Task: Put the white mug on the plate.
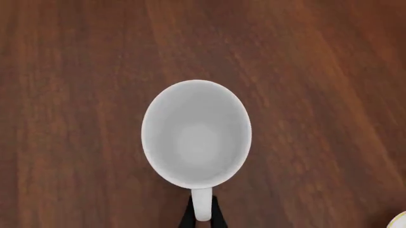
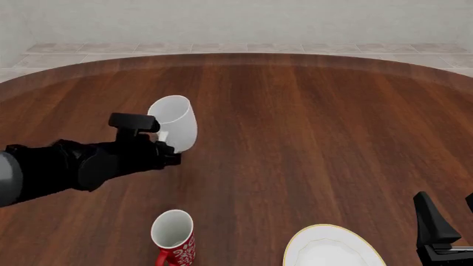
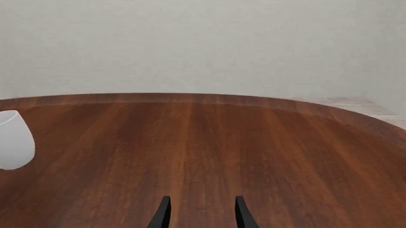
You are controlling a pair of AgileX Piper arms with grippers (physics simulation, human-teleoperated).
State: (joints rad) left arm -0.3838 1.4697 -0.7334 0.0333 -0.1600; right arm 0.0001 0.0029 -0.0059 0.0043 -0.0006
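Note:
The white mug [image 2: 176,122] is plain, and its handle is gripped between the fingers of my left gripper [image 2: 168,147]. It is tilted and appears lifted off the table at the left of the middle. In the left wrist view I look straight into the mug [image 1: 197,135], with the gripper [image 1: 202,217] shut on the handle. The plate [image 2: 327,227], white with a yellowish rim, lies at the near edge right of centre, well apart from the mug. A sliver of it shows in the left wrist view [image 1: 400,221]. My right gripper [image 2: 446,219] is open and empty beside the plate.
A red mug [image 2: 174,239] with a white pattern stands upright near the front edge, left of the plate. The round wooden table [image 2: 296,127] ends in a curved far edge before a tiled floor. The right wrist view shows the open fingers [image 3: 163,213] and the white mug [image 3: 13,142] far off.

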